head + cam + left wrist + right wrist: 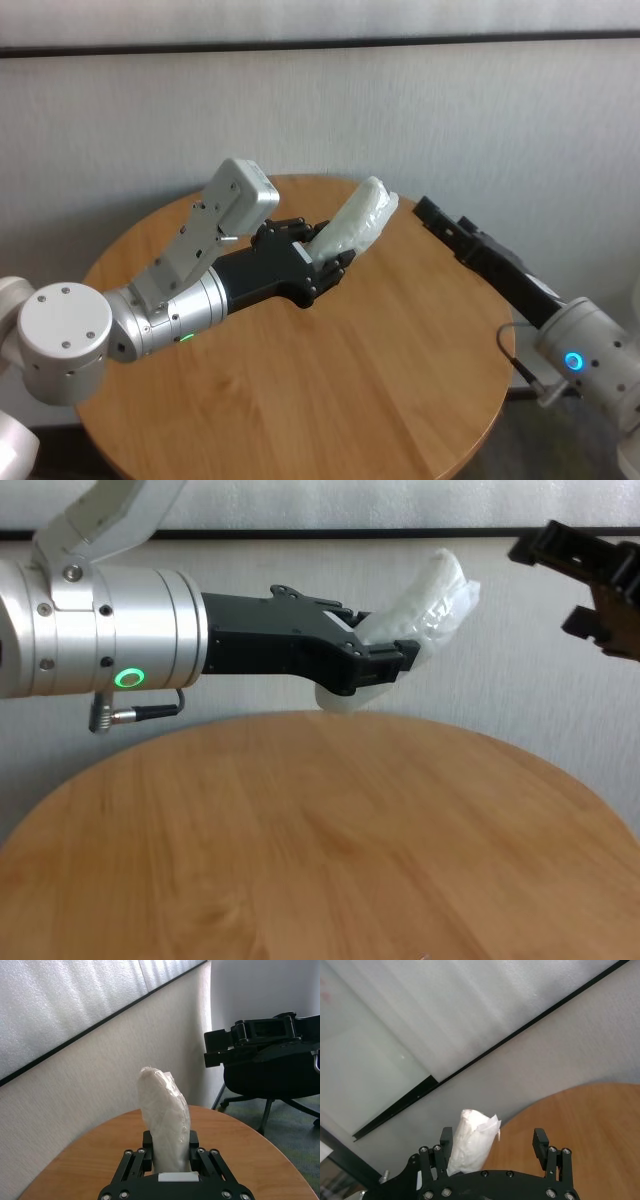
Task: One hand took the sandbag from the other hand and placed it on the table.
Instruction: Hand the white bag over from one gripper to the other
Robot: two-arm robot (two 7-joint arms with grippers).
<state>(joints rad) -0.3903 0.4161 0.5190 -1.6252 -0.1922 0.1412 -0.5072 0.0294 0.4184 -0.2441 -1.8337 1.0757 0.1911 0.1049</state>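
1. The left black two-finger tool with the green ring light (325, 262) is clenched on the lower end of the white, lumpy, soft plastic-skinned sandbag (358, 226), held in the air above the round light-brown wood-grain bench (330, 390).
2. The sandbag's free end tilts up toward the right tool.
3. The right black two-finger tool with the blue ring light (428, 212) hangs just beside that end, fingers (540, 1141) spread and holding nothing.
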